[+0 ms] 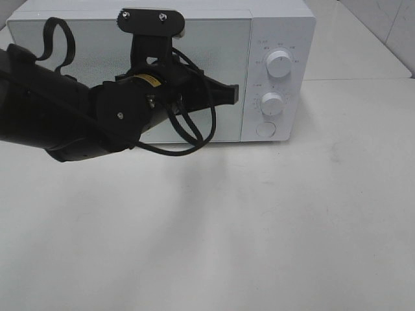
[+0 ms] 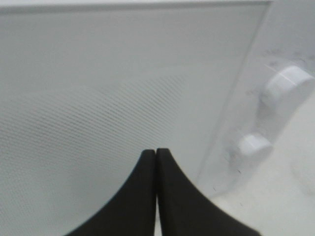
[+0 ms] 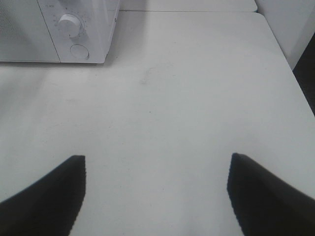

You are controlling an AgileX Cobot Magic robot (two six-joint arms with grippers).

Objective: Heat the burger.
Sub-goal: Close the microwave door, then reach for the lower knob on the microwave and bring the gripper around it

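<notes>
Burger unseen; my left gripper (image 2: 156, 153), clenched empty, points at the white boxy microwave's (image 1: 285, 26) shut frosted door (image 1: 207, 45); right gripper (image 3: 156, 157), released, hangs farther off

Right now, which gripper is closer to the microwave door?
Left. The left gripper, shut, points at the microwave door, close up; the right gripper hangs open over the table, farther off.

The exterior high camera looks down on the microwave (image 1: 279, 39) front. The left wrist camera faces its door (image 2: 98, 98), just ahead of the left gripper (image 2: 156, 157). The right wrist camera overlooks the table (image 3: 172, 98). All 3 share the lower knob (image 1: 272, 103).
</notes>
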